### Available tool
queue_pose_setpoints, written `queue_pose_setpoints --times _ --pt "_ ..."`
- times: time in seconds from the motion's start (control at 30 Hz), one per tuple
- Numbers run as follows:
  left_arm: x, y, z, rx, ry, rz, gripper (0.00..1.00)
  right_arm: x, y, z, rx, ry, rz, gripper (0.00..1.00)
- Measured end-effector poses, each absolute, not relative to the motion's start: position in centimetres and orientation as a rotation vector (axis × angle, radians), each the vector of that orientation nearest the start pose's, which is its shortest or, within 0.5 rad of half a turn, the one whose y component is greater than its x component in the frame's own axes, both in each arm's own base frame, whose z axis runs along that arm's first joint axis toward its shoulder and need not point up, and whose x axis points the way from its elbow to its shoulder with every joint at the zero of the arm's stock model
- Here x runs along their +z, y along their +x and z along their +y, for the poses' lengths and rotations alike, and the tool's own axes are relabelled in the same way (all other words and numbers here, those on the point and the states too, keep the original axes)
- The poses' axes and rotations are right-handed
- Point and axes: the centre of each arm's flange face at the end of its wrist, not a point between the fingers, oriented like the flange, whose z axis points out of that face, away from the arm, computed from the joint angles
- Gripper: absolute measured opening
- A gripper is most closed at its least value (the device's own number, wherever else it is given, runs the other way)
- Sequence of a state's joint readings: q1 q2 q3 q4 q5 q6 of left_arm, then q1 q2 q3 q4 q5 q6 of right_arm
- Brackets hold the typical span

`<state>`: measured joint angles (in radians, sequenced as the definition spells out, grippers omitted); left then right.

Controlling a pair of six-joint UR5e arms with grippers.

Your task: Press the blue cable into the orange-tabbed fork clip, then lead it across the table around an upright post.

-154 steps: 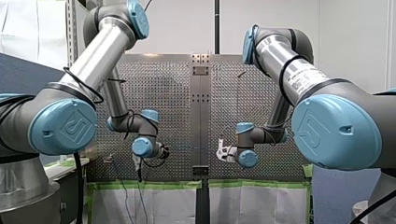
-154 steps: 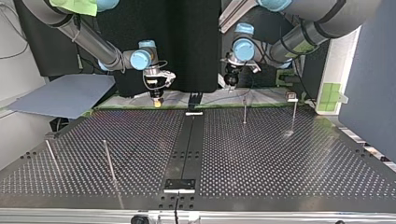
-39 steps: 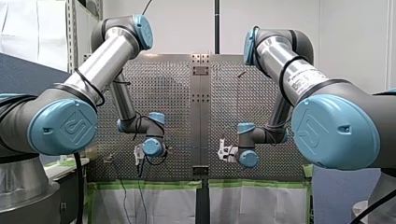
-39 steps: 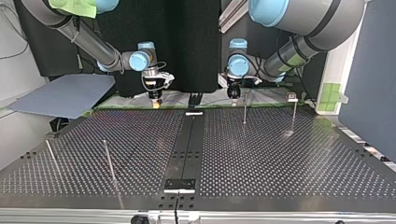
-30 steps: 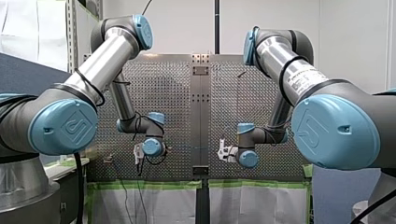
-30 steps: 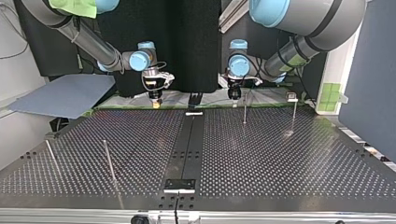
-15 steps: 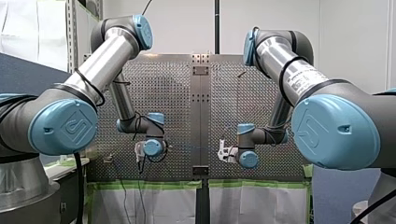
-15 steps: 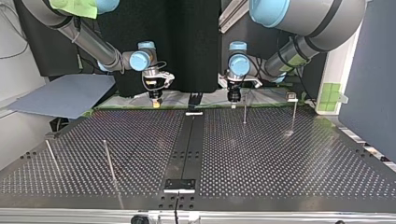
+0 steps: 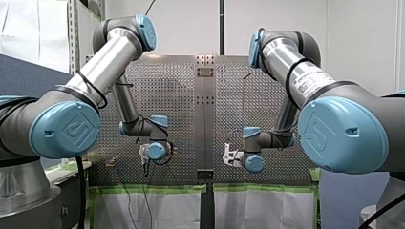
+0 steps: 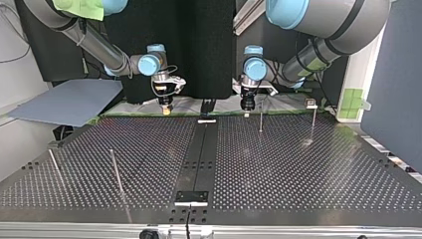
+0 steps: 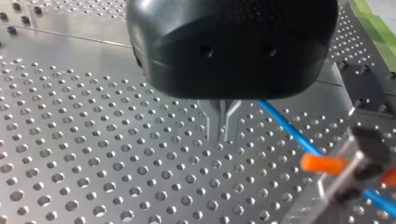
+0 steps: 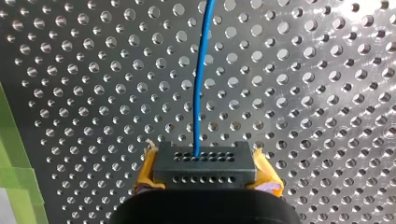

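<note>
Beside the fork clip (image 11: 348, 179), in the left wrist view, the left gripper (image 11: 219, 137) hangs over the perforated desk (image 11: 93, 163) with its metal fingers drawn almost together and empty. The blue cable (image 11: 289, 130) lies just to one side of them, the clip's side. Its long axis slants from under the gripper body to the clip, where it passes the orange tab (image 11: 322, 163); you cannot tell whether it is seated in the fork. The left arm is nearer the clip, so the press likely falls to it: a short sideways shift over the cable, then down. The right wrist view adds the right gripper (image 12: 205, 161), its yellow pads (image 12: 144, 175) closed on a black perforated block (image 12: 205, 173), holding the cable that runs straight ahead. Only the top view shows an upright post (image 10: 260, 118), near the left gripper.
</note>
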<state>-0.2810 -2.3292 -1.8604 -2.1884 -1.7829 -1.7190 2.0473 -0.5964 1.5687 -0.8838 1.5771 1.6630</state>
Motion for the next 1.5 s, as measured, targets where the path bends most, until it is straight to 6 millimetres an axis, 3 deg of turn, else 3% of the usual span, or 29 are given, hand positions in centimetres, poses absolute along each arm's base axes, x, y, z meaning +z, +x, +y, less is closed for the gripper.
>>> queue_pose_setpoints --times 0.03,0.07,0.13,0.17,0.23,0.27,0.3,0.33,0.47,0.6,0.8,1.07,1.13,1.17,1.2,1.27,1.33,1.37,1.43,1.5 --pt "2.3 52.2 -26.8 -0.15 -0.05 1.667 0.08 -3.1 42.2 -52.8 1.548 1.6 -1.086 0.0" --pt "2.2 52.1 -26.8 -0.15 -0.05 1.67 0.08 -3.1 42.2 -52.8 1.548 1.599 -1.086 0.0" --pt "2.1 52.0 -26.8 -0.152 -0.046 1.681 0.35 -3.1 42.1 -52.9 1.547 1.6 -1.087 0.0" --pt "2.1 51.9 -26.8 -0.153 -0.044 1.687 0.35 -3.1 42.1 -52.9 1.547 1.6 -1.087 0.0" --pt "1.9 51.7 -26.7 -0.149 -0.041 1.707 0.56 -3.2 42.1 -52.9 1.546 1.6 -1.087 0.0" --pt "1.9 51.7 -26.7 -0.146 -0.04 1.714 0.56 -3.2 42.1 -52.9 1.546 1.6 -1.087 0.0" --pt "1.8 51.5 -26.6 -0.14 -0.04 1.725 0.7 -3.2 42.1 -52.9 1.546 1.6 -1.087 0.0" --pt "1.8 51.4 -26.5 -0.134 -0.042 1.733 0.76 -3.2 42.1 -52.9 1.547 1.6 -1.087 0.0" --pt "1.4 50.9 -26.2 -0.096 -0.057 1.771 0.76 -3.2 42.1 -52.8 1.547 1.6 -1.087 0.0" --pt "1.1 50.2 -26.0 -0.043 -0.066 1.814 0.65 -3.3 42.1 -52.8 1.548 1.599 -1.086 0.0" --pt "1.1 49.6 -26.3 0.004 -0.057 1.859 0.69 -3.3 42.2 -52.9 1.551 1.597 -1.085 0.0" --pt "2.2 50.6 -28.0 0.005 -0.039 1.874 0.66 -3.2 42.4 -52.9 1.552 1.6 -1.085 0.0" --pt "2.4 50.6 -28.4 0.003 -0.035 1.877 0.54 -3.2 42.4 -52.9 1.551 1.601 -1.085 0.0" --pt "2.4 50.6 -28.5 0.003 -0.035 1.877 0.54 -3.3 42.4 -52.9 1.551 1.601 -1.085 0.0" --pt "2.4 50.6 -28.6 0.005 -0.036 1.877 0.43 -3.3 42.4 -52.9 1.551 1.601 -1.085 0.0" --pt "2.5 50.5 -28.7 0.009 -0.038 1.875 0.38 -3.3 42.4 -52.8 1.551 1.602 -1.086 0.0" --pt "2.5 50.5 -28.7 0.013 -0.04 1.874 0.15 -3.3 42.4 -52.8 1.551 1.602 -1.086 0.0" --pt "2.5 50.5 -28.7 0.014 -0.041 1.874 0.15 -3.3 42.4 -52.8 1.551 1.602 -1.087 0.0" --pt "2.5 50.5 -28.7 0.015 -0.042 1.873 0.01 -3.3 42.4 -52.8 1.551 1.602 -1.087 0.0" --pt "2.5 50.5 -28.8 0.013 -0.042 1.87 0.01 -3.3 42.4 -52.8 1.55 1.602 -1.087 0.0"
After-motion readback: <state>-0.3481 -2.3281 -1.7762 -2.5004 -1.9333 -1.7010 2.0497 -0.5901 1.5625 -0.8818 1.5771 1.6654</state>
